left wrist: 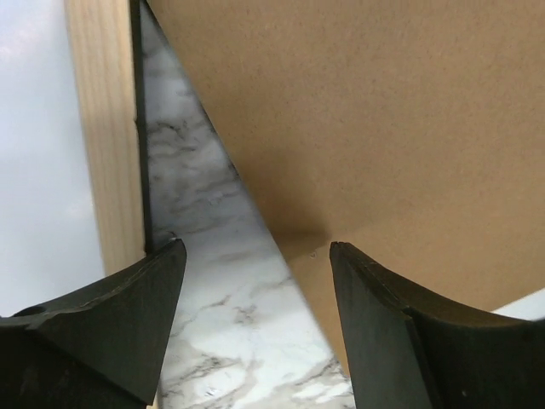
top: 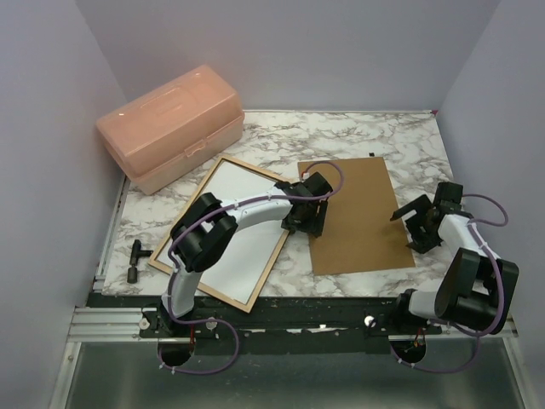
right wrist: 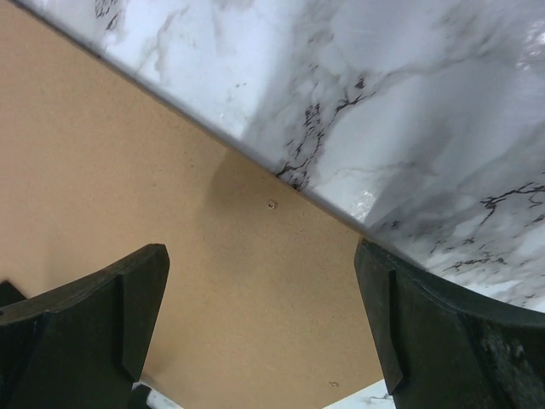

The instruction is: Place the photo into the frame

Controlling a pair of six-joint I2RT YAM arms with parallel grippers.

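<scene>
Pale lilac walls (top: pixel 298 51) close in a marble table (top: pixel 358 136). Just left of the left gripper (left wrist: pixel 255 251), its jaws apart and empty, lies the frame (top: pixel 253 168), tan back up, with the photo (top: pixel 243 260) white side up inside it. Beneath the right gripper (right wrist: pixel 260 256), spread wide and empty, is the brown board (top: pixel 358 221).

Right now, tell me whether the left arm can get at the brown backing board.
Probably yes. The left gripper hangs open over the edge of the brown backing board, which shows between its jaws in the wrist view. Nothing covers that edge; the frame lies apart, to the side.
</scene>
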